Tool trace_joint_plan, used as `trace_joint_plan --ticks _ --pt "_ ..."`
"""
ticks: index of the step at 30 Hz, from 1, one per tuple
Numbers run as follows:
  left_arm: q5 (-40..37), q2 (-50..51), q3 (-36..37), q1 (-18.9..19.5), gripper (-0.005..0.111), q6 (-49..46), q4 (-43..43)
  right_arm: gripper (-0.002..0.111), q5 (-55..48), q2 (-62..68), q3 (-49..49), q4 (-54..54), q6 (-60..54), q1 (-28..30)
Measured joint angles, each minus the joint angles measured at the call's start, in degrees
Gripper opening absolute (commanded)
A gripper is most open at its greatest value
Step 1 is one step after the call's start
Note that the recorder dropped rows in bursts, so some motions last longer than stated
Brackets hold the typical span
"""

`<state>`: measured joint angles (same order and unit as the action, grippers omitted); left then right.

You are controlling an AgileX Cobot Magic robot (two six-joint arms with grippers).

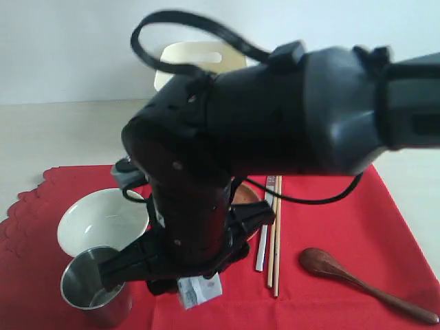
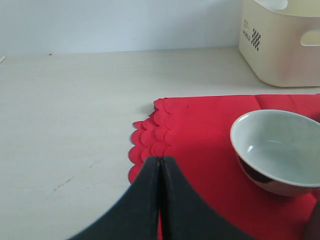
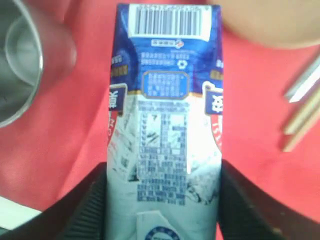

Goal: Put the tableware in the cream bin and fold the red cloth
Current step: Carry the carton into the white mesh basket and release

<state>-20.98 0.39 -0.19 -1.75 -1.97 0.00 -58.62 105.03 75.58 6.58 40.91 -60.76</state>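
- Exterior view: a pale bench [image 1: 69,130] runs back to a white wall [image 1: 69,41]. The red cloth [image 1: 330,220] lies spread flat on the near part of the bench, its scalloped edge at the left.
- The cream bin [image 1: 199,53] stands on the bench at the far side, beyond the cloth. It is largely hidden by the black right arm [image 1: 275,117], which reaches in from the right.
- On the left of the cloth sits the pale bowl [image 1: 96,220]. The steel cup [image 1: 86,289] stands upright just beside it, nearer.
- Right of the arm, the silver knife [image 1: 262,247] and the wooden chopsticks [image 1: 276,240] lie side by side. The dark wooden spoon [image 1: 357,275] lies farther right. A sliver of the brown plate [image 1: 249,198] shows behind the arm.
- The right claw [image 1: 196,275] holds a milk carton [image 1: 201,290] above the cloth, between the cup and the knife.
- Left wrist view: the left claw [image 2: 160,162] has its fingers pressed together with nothing between them, over the cloth's scalloped edge [image 2: 150,140]. The bowl [image 2: 280,150] rests on the cloth, and the bin [image 2: 280,45] stands on bare bench beyond it.
- Right wrist view: the right claw [image 3: 162,205] has its black fingers [image 3: 85,210] against both long sides of the carton [image 3: 165,100], holding it up above the cloth.
- The cup [image 3: 15,65] is on one side of the carton, and the knife [image 3: 305,82] and chopsticks [image 3: 302,120] are on the other. The plate's rim [image 3: 270,25] lies past the barcode end.
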Motion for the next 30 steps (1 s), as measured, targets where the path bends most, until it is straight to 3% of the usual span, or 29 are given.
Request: trace_joint_plan --ticks 6,13,24,30 --pt "0.0 0.0 0.0 0.0 0.0 0.0 0.0 0.0 -1.7 -7.5 0.0 2.9 1.1 0.8" --pt "0.0 0.0 0.0 0.0 0.0 0.0 0.0 0.0 -2.2 -15.3 0.0 4.1 -0.6 7.6" --pt "0.0 0.0 0.0 0.0 0.0 0.0 0.0 0.0 4.9 -18.8 0.0 5.8 -11.4 25.9" --pt "0.0 0.0 0.0 0.0 0.0 0.0 0.0 0.0 9.3 -14.9 2.5 0.0 -22.8 36.0"
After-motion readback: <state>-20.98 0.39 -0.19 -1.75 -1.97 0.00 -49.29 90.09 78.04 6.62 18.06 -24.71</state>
